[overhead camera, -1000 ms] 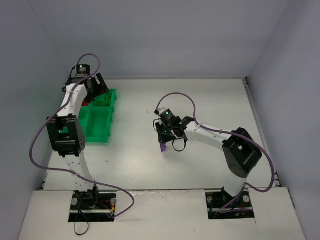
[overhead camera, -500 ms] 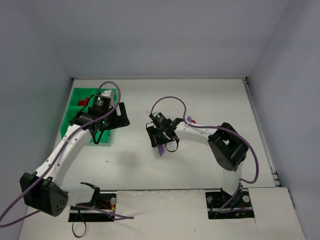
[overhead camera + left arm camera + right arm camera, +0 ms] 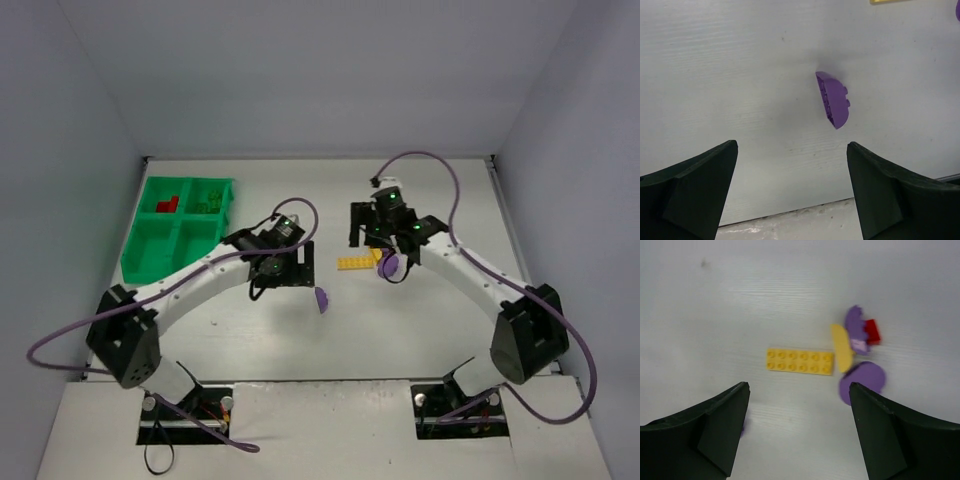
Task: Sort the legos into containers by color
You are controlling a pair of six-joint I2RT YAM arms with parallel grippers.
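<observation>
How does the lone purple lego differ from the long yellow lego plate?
The purple lego is curved and stands on edge, alone; the yellow plate is a flat rectangle lying studs up, beside other pieces. Both sit on the table, outside the green tray.

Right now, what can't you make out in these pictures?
Overhead view: green bricks in the tray, too small to count.
Left wrist view: yellow brick, cut off by the top edge.
Right wrist view: red brick, blurred and half hidden behind a purple piece.
</observation>
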